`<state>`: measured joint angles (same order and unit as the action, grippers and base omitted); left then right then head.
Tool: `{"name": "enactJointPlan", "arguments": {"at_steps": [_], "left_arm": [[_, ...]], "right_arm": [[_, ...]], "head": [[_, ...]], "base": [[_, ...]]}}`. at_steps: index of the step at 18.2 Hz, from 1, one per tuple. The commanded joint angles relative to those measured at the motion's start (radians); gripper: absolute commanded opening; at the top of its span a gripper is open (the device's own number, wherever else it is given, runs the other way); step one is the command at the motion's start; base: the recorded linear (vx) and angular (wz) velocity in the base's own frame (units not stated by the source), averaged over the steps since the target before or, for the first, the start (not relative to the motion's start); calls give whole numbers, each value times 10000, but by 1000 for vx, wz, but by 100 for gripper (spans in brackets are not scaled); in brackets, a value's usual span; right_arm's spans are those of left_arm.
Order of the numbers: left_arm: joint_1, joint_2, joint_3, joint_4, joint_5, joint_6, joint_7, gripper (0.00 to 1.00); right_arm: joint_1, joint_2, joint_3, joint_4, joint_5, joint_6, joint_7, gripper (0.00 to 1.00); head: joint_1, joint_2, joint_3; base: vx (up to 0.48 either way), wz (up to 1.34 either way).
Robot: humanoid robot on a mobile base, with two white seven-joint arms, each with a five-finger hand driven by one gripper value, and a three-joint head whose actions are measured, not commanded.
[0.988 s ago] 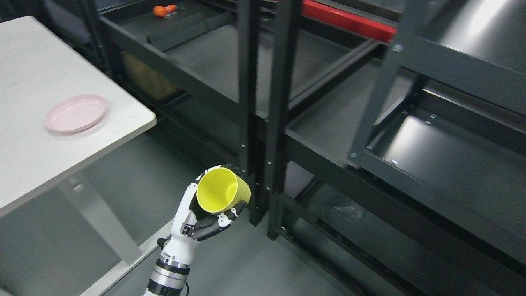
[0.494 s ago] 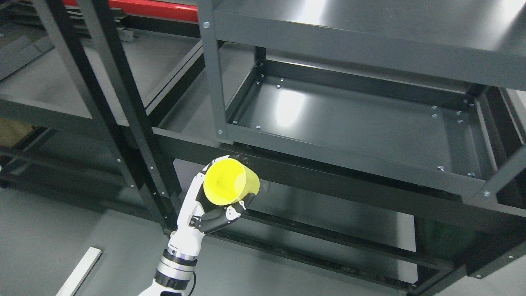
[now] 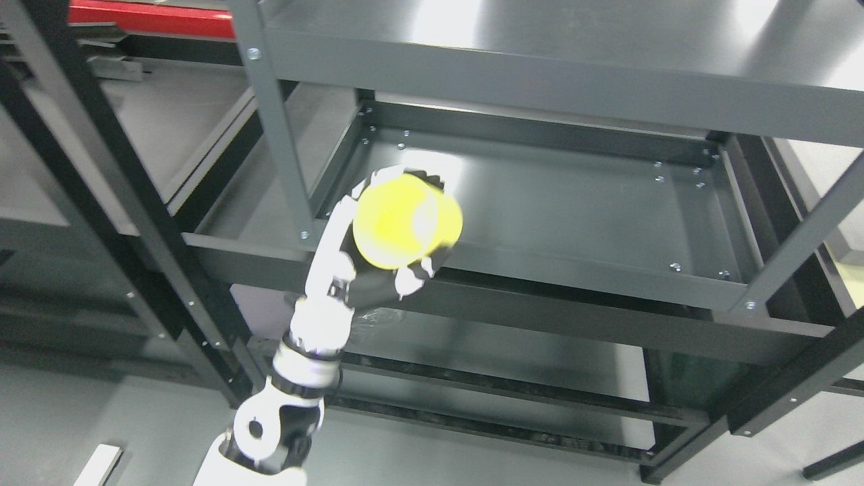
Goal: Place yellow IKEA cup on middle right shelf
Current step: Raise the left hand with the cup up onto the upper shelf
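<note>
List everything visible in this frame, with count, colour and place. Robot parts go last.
Yellow cup: 1, yellow, held tilted at the front left edge of the middle shelf.
Shelving unit: 1, dark grey metal, fills most of the view.
Middle shelf: 1, dark grey tray, centre right, bare apart from the cup at its edge.
Red beam: 1, red, top left.
White strip: 1, white, floor at bottom left.
Left hand: 1, white and black, shut on the cup.

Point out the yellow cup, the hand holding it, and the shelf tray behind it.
yellow cup [image 3: 405, 219], head view, blurred side wall.
left hand [image 3: 358, 280], head view, dark palm below the cup.
shelf tray [image 3: 574, 202], head view, bare floor.
</note>
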<state>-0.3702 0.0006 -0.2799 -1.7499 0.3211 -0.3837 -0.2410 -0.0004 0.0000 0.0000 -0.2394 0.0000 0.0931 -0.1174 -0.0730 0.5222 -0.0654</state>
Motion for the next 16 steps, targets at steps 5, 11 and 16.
{"name": "enactJointPlan", "arguments": {"at_steps": [5,11,16], "left_arm": [[-4945,169,-2002,-203,1084,1056,825,1],[-7645,169,-931,1083,1131,4258,3344,0],[-8293,169,-852,1988,1222,7866,4203,0]], "right_arm": [[142,-175,169,1,-245,5,8,99],[142,-175,169,1,-245,5,8,99],[142,-175,184,1,-245,5,8,99]], "head": [[0,0,0],[0,-1,0],[0,-2,0]], "base": [[75,-205],[109,-141],[69,-3]]}}
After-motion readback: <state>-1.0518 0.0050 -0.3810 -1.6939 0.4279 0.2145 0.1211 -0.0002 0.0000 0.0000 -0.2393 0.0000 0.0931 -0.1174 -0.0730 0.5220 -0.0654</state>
